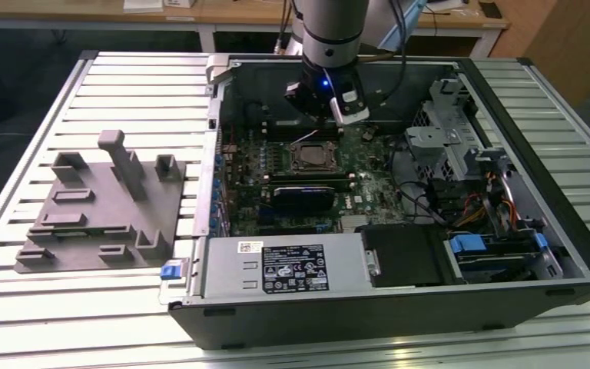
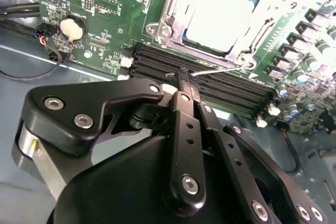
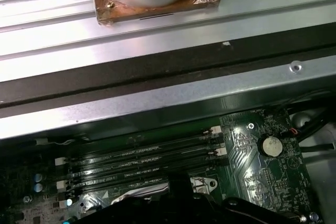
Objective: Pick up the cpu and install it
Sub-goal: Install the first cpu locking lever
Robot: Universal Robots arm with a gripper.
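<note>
The cpu (image 2: 220,17) is a pale silver square lying flat in the dark socket frame (image 2: 168,22) on the green motherboard. In the exterior view, the cpu (image 1: 310,157) sits mid-board inside the open computer case. My gripper (image 2: 185,77) hangs just beside the socket, over the black memory slots (image 2: 220,85). Its two black fingers are shut against each other. The thin wire lever (image 2: 223,68) runs from the socket corner to right by the fingertips; I cannot tell whether it is pinched. In the exterior view the gripper (image 1: 321,123) is just behind the socket.
A grey plastic tray (image 1: 101,207) with upright blocks lies on the slatted table at the exterior view's left. Inside the case, the power supply (image 1: 285,265) fills the front and drive bays with cables (image 1: 479,200) the right. A coin cell (image 3: 270,145) sits beside the memory slots.
</note>
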